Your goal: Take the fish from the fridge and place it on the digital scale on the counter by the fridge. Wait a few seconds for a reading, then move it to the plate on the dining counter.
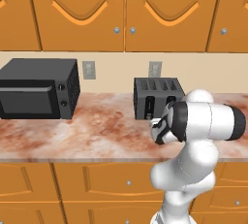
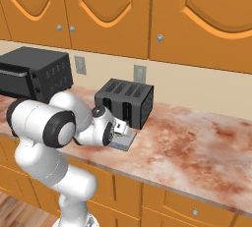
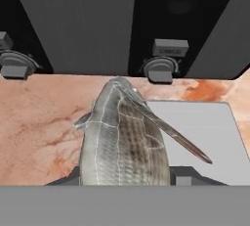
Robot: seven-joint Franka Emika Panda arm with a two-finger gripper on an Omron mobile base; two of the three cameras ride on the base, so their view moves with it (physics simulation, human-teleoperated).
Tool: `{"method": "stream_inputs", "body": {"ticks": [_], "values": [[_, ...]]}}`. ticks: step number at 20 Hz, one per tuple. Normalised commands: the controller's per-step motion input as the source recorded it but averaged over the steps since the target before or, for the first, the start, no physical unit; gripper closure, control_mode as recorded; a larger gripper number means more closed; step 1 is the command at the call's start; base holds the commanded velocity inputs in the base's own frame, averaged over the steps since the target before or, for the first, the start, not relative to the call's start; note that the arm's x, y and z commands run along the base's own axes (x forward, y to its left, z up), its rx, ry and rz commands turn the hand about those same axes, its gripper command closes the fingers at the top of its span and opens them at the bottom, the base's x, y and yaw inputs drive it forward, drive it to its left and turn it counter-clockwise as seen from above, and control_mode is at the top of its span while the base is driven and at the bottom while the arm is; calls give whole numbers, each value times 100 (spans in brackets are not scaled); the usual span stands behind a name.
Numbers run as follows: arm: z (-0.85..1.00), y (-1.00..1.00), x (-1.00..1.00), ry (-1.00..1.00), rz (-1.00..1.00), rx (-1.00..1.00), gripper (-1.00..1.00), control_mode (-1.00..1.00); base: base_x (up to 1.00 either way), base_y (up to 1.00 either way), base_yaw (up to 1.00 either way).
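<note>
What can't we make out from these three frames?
- Gripper state: in the hand view the fingertips show on both sides of the fish, but a firm grip on it cannot be confirmed.
- Digital scale: partly under the fish in the hand view; in the right base view only a corner shows past the hand; no display readable.
- Fish tail end: cut off by the bottom of the hand view.
- Toaster: lower right hidden by the arm in the left base view.

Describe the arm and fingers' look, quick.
Glossy white rounded arm links, with dark grey-black bands at the joints, one wide band ringing the big elbow. The wrist ends in a white hand with dark trim. The fingers are small, dark grey and blocky. No cables or markings visible.
</note>
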Motion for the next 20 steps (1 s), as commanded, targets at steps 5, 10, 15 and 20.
{"method": "stream_inputs", "body": {"ticks": [5, 10, 15, 20], "values": [[91, 24, -21, -11, 0, 13, 100, -100, 0, 0, 0], [100, 34, -24, -6, 0, 15, 100, -100, 0, 0, 0], [100, 26, -17, 2, 0, 16, 100, -100, 0, 0, 0], [84, 27, -37, 12, 0, 7, 100, -100, 0, 0, 0]]}}
